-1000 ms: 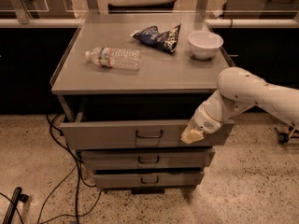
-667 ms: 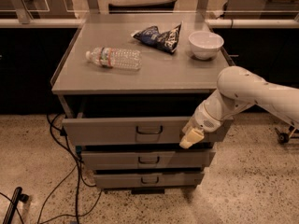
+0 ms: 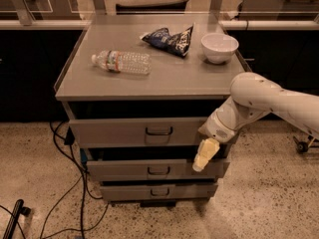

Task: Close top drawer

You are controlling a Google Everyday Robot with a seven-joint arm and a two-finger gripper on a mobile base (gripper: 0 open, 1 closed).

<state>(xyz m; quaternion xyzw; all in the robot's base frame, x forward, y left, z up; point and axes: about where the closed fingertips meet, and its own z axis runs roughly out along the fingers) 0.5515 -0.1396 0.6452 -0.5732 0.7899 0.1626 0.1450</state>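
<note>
One gripper on one white arm, reaching in from the right and pointed down. Cream fingers wide open, holding nothing. Just up and left of it: the top drawer, front standing out from the cabinet, dark gap above, one dark loop handle at its centre. Tips in front of the right end of the second drawer; contact with either front unclear. Below and left: third drawer. Three drawers in all, one handle each. Above, on the cabinet top: one plastic bottle lying far left, one dark snack bag, one white bowl almost straight up. Low left, on the floor: cables.
</note>
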